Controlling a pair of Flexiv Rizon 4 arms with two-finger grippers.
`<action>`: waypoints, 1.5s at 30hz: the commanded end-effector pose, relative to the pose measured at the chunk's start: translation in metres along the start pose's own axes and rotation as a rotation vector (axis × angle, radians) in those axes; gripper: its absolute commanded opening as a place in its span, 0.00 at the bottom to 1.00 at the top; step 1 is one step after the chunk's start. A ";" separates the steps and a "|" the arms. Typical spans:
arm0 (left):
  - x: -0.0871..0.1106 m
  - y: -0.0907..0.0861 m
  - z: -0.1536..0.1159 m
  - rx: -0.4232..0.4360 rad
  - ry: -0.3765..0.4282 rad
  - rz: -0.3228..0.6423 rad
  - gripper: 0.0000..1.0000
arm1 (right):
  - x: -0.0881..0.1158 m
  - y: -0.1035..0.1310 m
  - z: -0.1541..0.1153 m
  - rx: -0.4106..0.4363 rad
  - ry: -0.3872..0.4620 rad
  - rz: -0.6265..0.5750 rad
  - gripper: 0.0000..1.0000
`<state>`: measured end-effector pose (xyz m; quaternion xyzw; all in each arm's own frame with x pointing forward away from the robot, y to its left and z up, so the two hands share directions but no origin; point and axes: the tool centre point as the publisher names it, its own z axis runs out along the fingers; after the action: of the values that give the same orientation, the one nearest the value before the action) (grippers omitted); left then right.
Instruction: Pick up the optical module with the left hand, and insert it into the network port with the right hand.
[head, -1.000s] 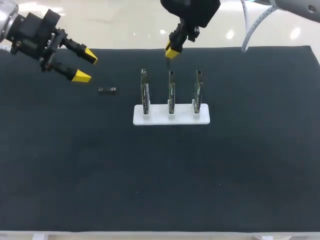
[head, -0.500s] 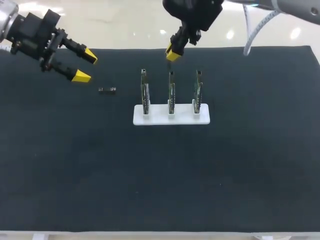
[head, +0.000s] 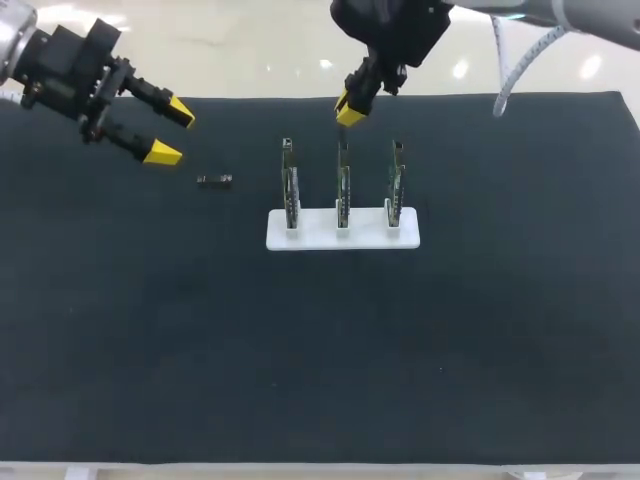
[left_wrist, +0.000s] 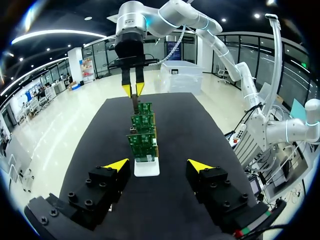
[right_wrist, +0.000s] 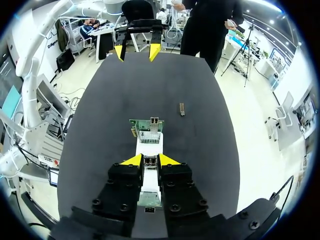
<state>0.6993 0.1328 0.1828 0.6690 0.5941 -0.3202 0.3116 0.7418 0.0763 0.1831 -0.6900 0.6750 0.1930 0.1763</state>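
A: Logging the grab geometry first. Where does the small, dark, metallic bar-shaped optical module sit from the left gripper?

B: It's flat on the black cloth mat, just beyond the yellow tips and lower, off toward the finger nearer the table. Not between the fingers, not touching them. That gripper is spread wide and holds nothing. Its own wrist view doesn't show the module.

A: Long axis?

B: It runs roughly the way those fingers point, so I judge the gap would straddle the narrow width. Likely a short advance and a descent, with little wrist turn.

A: And the right gripper?

B: Well apart from the module, hanging over the middle of three upright green circuit boards on a white slab base. Its tips stand a little apart, with a small dark piece clasped between them. The left arm is plainly nearer.

A: What does the module look like?

B: Short, blocky, with a dull grey sheen. It's too small to tell which end has the connector.
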 end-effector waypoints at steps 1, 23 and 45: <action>0.000 0.001 0.000 0.001 0.004 -0.001 1.00 | 0.001 0.002 -0.003 0.001 0.000 0.000 0.00; 0.000 0.001 0.000 0.001 0.004 -0.001 1.00 | 0.002 -0.003 0.000 0.011 -0.023 0.007 0.00; 0.000 0.001 0.000 0.001 0.004 -0.001 1.00 | 0.003 -0.003 0.004 0.014 -0.019 0.017 0.00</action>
<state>0.6992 0.1327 0.1829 0.6690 0.5941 -0.3201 0.3115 0.7456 0.0752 0.1800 -0.6814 0.6802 0.1967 0.1851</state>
